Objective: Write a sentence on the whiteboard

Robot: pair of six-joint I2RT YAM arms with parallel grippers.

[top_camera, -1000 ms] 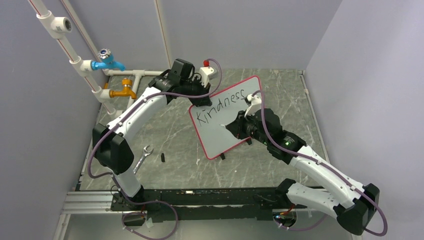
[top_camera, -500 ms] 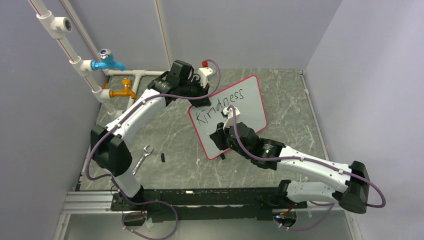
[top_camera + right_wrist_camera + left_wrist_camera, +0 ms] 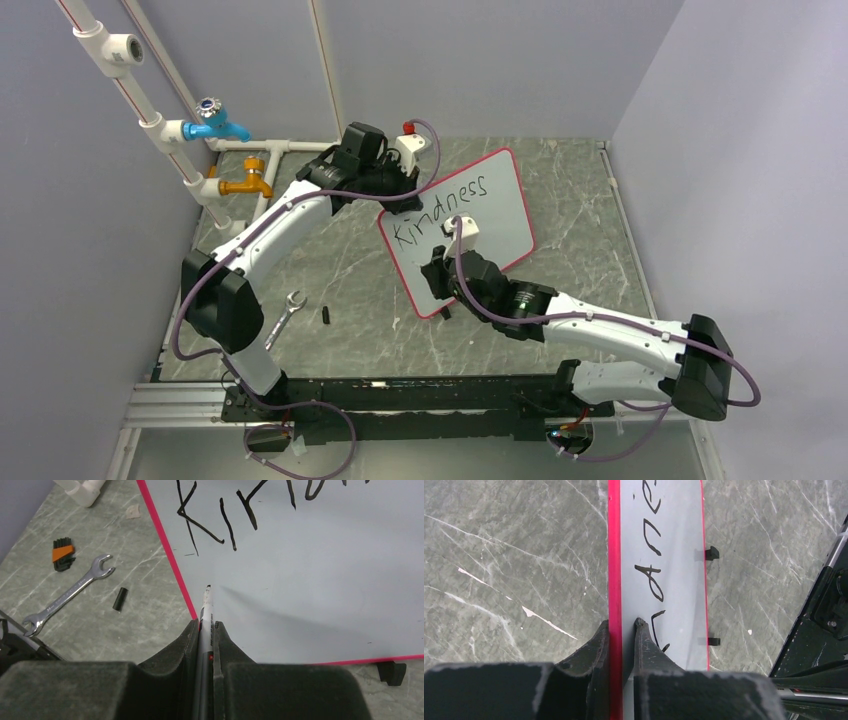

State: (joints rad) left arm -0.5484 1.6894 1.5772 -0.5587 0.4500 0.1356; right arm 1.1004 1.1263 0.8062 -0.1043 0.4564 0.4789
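Observation:
The whiteboard (image 3: pixel 503 218), white with a red rim, stands tilted on the table. Only "Kindness" (image 3: pixel 440 212) is written on it, along its top. My left gripper (image 3: pixel 402 197) is shut on the board's upper left rim; in the left wrist view (image 3: pixel 621 622) one finger is on each side of the red rim (image 3: pixel 614 570). My right gripper (image 3: pixel 436 270) is shut on a marker (image 3: pixel 206 607) in front of the board's lower left part. The marker tip sits just inside the left rim, below the "K" (image 3: pixel 192 517). I cannot tell if it touches.
A wrench (image 3: pixel 284 316) and a small black cap (image 3: pixel 327 313) lie on the table left of the board. They also show in the right wrist view, wrench (image 3: pixel 70 594) and cap (image 3: pixel 119 599). White pipes with a blue tap (image 3: pixel 215 122) and an orange tap (image 3: pixel 247 183) stand at the back left.
My right arm has moved a little left and down with the marker, from the board's middle to its lower left part. The left gripper and the board have hardly moved.

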